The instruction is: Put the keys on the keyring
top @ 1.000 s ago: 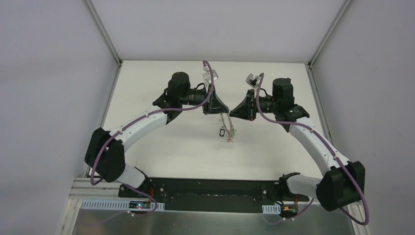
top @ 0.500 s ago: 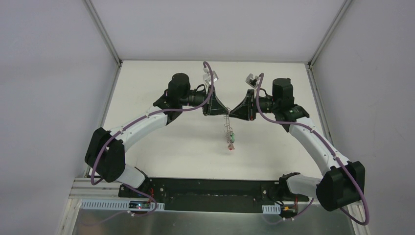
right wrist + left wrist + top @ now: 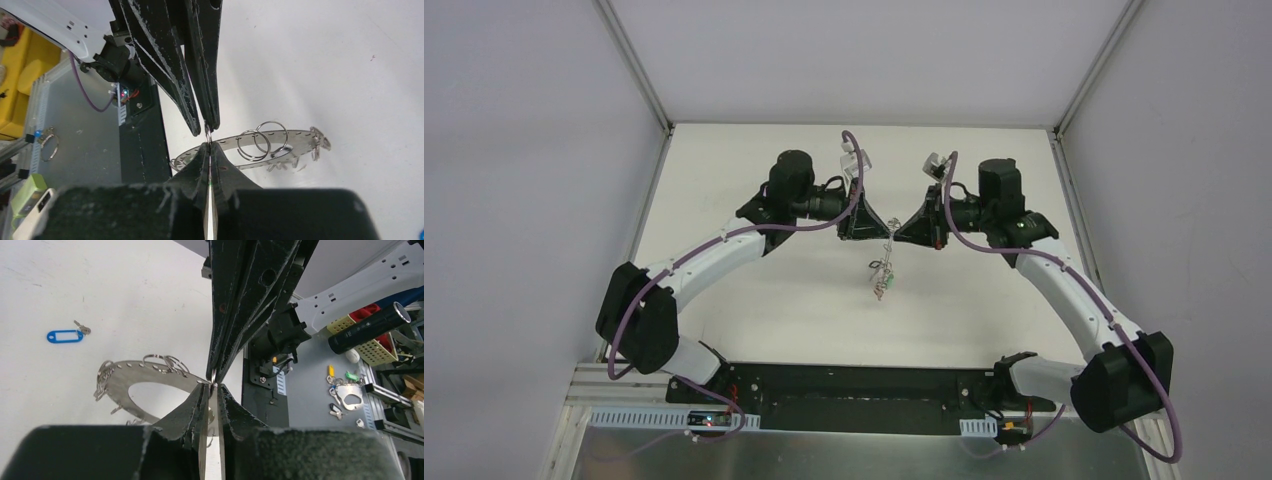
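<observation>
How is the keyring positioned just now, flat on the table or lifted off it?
Lifted: the keyring hangs between the left gripper and right gripper, pinched at its rim, above the table.

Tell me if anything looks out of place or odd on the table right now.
Nothing damaged or spilled. The keyring hangs tilted in the air, pinched at its rim where the left gripper and right gripper meet tip to tip. One blue-tagged key lies alone on the table, off the ring.
</observation>
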You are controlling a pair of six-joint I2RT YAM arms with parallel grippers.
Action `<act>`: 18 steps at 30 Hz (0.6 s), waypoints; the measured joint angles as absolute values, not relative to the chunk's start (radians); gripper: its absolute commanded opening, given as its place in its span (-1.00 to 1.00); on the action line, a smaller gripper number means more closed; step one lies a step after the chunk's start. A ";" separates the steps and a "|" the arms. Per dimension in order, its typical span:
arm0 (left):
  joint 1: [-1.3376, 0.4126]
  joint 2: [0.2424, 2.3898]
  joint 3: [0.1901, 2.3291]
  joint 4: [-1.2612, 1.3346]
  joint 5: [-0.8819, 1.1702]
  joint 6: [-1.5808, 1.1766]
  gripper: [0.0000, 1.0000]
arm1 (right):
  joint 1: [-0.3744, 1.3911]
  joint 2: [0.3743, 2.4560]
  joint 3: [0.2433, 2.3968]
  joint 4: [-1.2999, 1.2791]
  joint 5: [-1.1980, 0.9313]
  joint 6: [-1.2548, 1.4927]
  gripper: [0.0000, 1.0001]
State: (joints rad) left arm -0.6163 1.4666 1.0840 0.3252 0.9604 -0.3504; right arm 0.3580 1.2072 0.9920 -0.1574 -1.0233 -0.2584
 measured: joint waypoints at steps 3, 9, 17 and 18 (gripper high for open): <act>-0.616 1.451 1.099 0.227 0.956 -0.263 -0.57 | 0.373 1.207 1.044 -0.269 -0.983 -0.339 -1.00; -0.616 1.409 1.162 0.047 0.933 -0.062 -0.23 | 0.436 1.210 1.189 -0.463 -0.892 -0.482 -1.00; -0.616 1.400 1.185 -0.017 0.935 0.033 -0.07 | 0.509 1.261 1.271 -0.620 -0.786 -0.570 -1.00; -0.616 1.400 1.185 -0.016 0.938 0.035 -0.06 | 0.513 1.266 1.272 -0.634 -0.776 -0.574 -1.00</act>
State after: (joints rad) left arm -0.6155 1.3998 1.1851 -0.0162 0.9382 0.0345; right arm 0.5125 1.2659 1.2716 -0.6338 -0.7757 -0.5735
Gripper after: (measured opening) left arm 0.456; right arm 0.006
